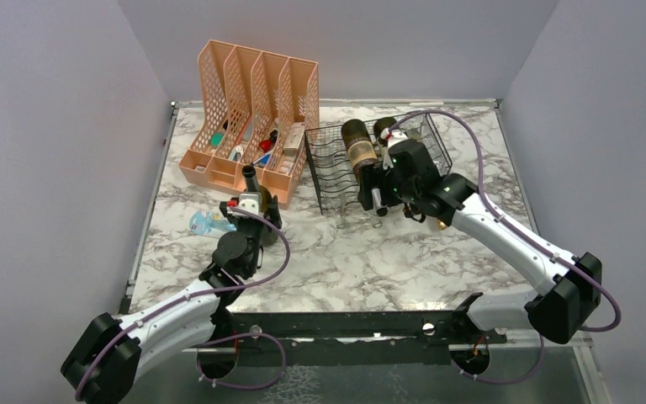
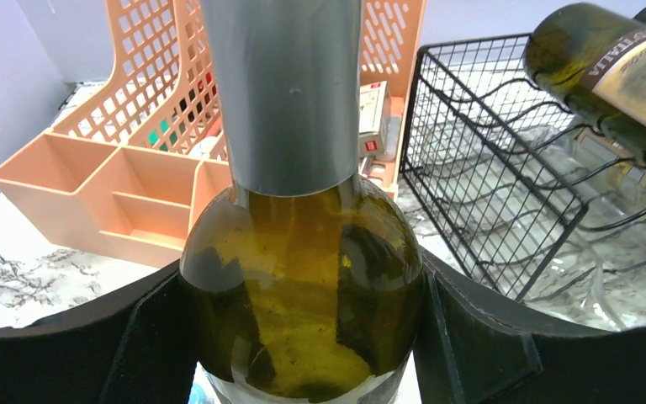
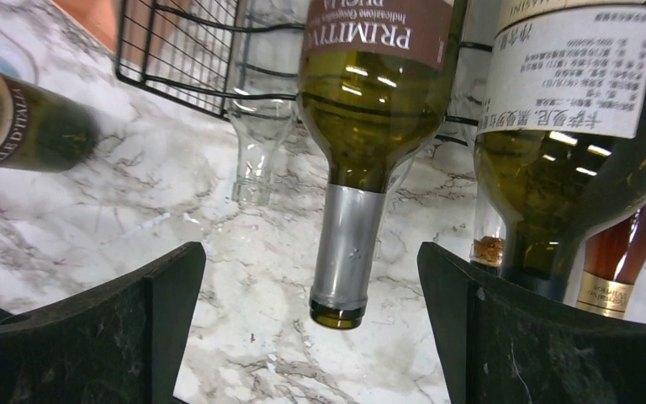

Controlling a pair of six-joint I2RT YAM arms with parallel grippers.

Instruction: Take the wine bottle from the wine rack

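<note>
**Status.** One green wine bottle (image 2: pixel 303 278) is already off the wine rack (image 1: pixel 328 164). It stands upright to the left of the rack, just near of the peach file organiser (image 1: pixel 252 109). The left end effector (image 2: pixel 303 358) is pinching it at the shoulder, with both pads against the glass. Whether its base rests on the tabletop (image 1: pixel 362 252) cannot be told.

**Next bottle.** The brown-label bottle (image 3: pixel 370 109) lies in a cradle of the rack. Its foil-capped neck points toward the near side and overhangs the rack's edge. The right end effector (image 3: pixel 311 286) is spread wide, with one finger on each side of that neck and neither touching it.

**Handling.**
- Treat the bottle as rigid glass that is probably heavy for a two-finger grip and will break if dropped.
- The glass and foil look smooth, so expect slip.
- A hold on the neck is reachable, but most of the weight would then hang beyond the fingers.
- A hold nearer the shoulder should tilt less.

**Obstructions.**
- A white-label bottle (image 3: pixel 563 143) lies just beside it on the right.
- A clear bottle (image 3: pixel 254 160) lies on its left.
- An amber bottle neck (image 3: pixel 606 282) shows at the far right.
- The wavy wire cradle will probably require a lift before the bottle is drawn toward the near side.
- A blue plastic item (image 1: pixel 206 223) lies on the tabletop near the left arm.
</note>
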